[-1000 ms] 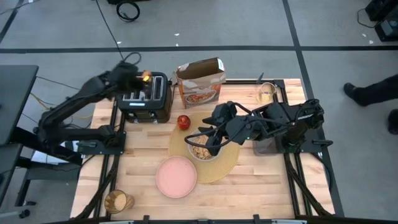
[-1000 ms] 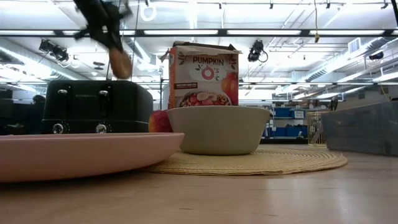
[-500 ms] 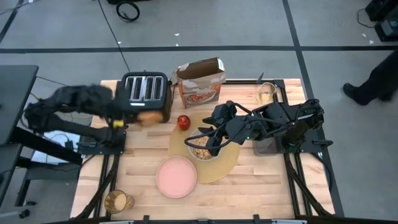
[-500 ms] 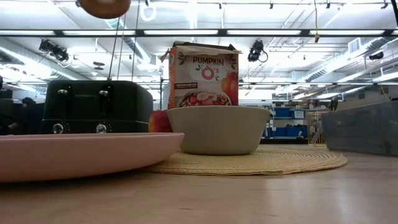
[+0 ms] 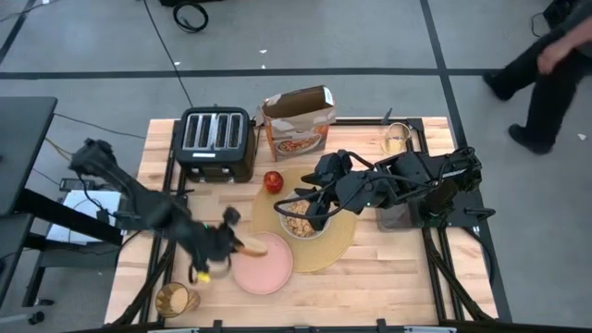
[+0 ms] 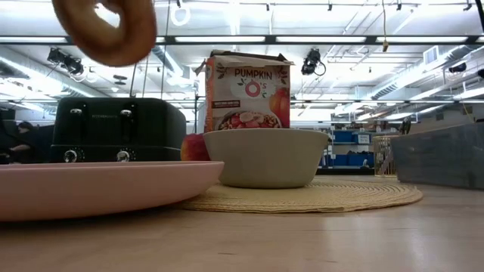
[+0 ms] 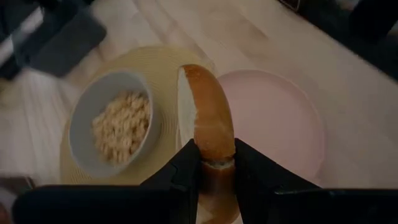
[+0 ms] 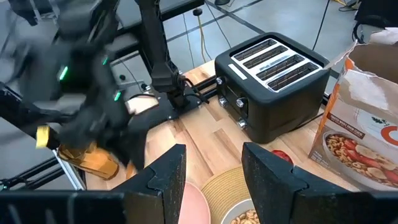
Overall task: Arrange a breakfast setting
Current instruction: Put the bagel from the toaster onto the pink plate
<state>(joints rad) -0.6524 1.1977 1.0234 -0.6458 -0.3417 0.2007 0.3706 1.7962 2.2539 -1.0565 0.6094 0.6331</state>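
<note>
Bread (image 7: 207,118) held over plate (image 5: 264,265).
Left gripper (image 7: 214,167) jaws clamped on it near the worktop's (image 5: 388,277) front-left; right gripper (image 8: 211,167) jaws apart above bowl (image 5: 299,222).

Bright overhead strip lighting; left arm (image 8: 93,112) motion-blurred.

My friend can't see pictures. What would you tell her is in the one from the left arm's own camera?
The left pincer grips a round toasted bread on edge, above a pink plate. Beside the plate, a grey bowl of cereal sits on a round tan mat on the wooden table.
</note>
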